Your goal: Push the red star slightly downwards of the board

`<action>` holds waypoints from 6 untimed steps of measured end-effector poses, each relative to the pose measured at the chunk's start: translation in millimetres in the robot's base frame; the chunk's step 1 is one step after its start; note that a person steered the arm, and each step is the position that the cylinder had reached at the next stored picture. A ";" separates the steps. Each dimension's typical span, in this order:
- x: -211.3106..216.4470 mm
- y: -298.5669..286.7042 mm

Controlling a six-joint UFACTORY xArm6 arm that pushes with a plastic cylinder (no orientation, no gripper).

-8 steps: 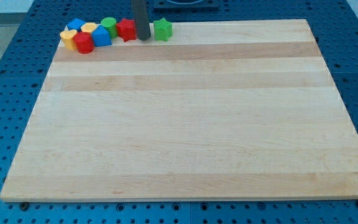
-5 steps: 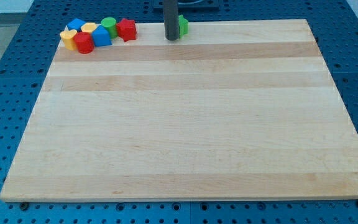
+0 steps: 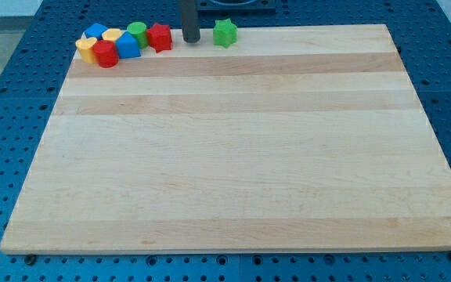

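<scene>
One red star sits just left of my tip (a bare rod, holding nothing), not touching.

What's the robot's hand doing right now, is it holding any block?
No hand here: the arm ends in a rod. My tip holds nothing; it rests on the board between the red star and the green star, touching neither.

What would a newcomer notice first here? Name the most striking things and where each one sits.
A tight bunch of bright blocks crowds the board's top left corner, with the red star at its right end. My tip stands at the top edge in the gap between that red star and a lone green star to the view's right, touching neither. The pale wooden board lies on a blue perforated table.
</scene>
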State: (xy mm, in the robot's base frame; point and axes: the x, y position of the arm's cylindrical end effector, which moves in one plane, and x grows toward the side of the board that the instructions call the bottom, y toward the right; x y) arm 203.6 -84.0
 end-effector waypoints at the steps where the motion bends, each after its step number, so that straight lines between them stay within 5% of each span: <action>1: -12.1 0.1; 6: -12.0 -66.7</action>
State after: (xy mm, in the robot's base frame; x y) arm 191.6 -150.7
